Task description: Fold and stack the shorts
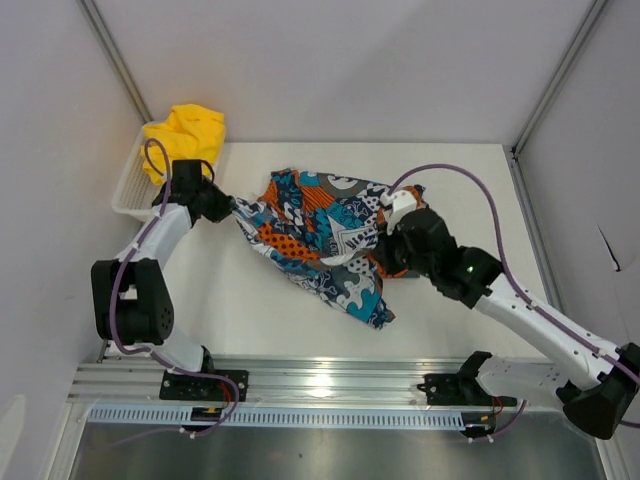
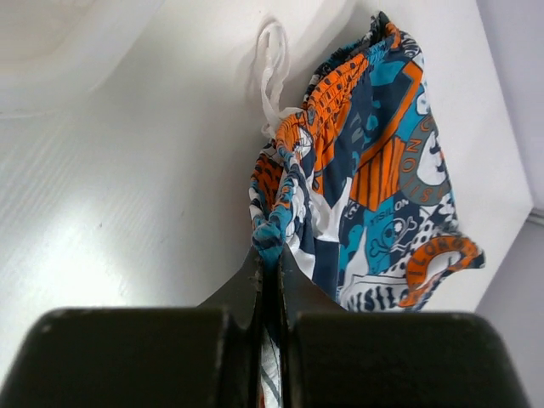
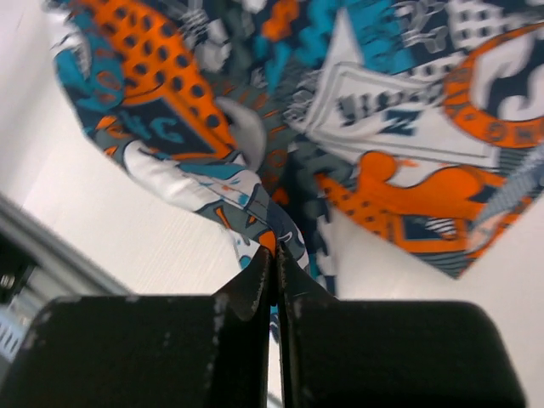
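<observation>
The printed shorts are spread crumpled across the middle of the white table, running from the upper centre of the top view down to a hem at lower centre that stops short of the metal rail along the near edge. Bare table is left open to the right of the cloth as far as the right edge, and in the lower left between the cloth and the left arm. The upper left corner is taken up by the white mesh basket, with the yellow shorts heaped at its far end and bulging over the rim, well apart from the printed pair. The left gripper is pinched shut on the gathered waistband at the left edge of the printed shorts, just beside the basket; in its wrist view the cloth is seen clamped between the fingers, with a white drawstring lying looped on the table beyond. The left arm is folded at the elbow on the left side, its forearm angled up and to the right. The right gripper is likewise closed on a fold at the right side of the printed shorts, and the right arm is stretched diagonally from the lower right corner, well above the table.
</observation>
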`<act>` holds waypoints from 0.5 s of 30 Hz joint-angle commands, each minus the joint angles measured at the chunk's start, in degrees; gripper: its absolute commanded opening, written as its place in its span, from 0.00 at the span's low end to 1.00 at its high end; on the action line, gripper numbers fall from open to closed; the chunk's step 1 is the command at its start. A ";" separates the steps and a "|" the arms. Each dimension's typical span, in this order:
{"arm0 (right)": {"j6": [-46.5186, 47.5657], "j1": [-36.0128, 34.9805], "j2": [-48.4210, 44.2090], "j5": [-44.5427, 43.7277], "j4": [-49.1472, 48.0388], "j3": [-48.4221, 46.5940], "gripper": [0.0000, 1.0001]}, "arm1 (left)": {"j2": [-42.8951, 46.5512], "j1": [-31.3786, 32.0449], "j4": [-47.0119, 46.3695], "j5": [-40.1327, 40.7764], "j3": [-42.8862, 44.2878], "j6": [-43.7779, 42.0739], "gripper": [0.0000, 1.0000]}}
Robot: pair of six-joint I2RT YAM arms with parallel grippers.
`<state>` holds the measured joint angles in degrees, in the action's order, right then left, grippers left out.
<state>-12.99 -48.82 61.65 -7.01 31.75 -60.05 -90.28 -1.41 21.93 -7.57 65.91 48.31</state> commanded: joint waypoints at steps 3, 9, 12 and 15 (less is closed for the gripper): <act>3.59 13.10 0.05 9.02 -0.36 -5.95 0.00 | -0.07 -0.52 7.58 3.35 8.77 11.18 0.00; 4.64 21.12 3.56 13.59 -1.16 -10.61 0.00 | -3.14 -0.52 14.36 5.11 16.08 17.59 0.00; 4.91 24.90 6.72 15.88 -1.77 -12.80 0.00 | -5.69 -0.52 14.37 4.59 18.37 21.11 0.00; 5.35 27.63 9.89 17.64 -3.17 -14.83 0.00 | -9.20 -0.35 14.28 4.50 21.71 22.79 0.00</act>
<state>-9.21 -23.40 69.38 7.07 31.05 -71.64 -96.47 -1.41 34.76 -3.51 83.72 66.59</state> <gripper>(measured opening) 0.009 0.022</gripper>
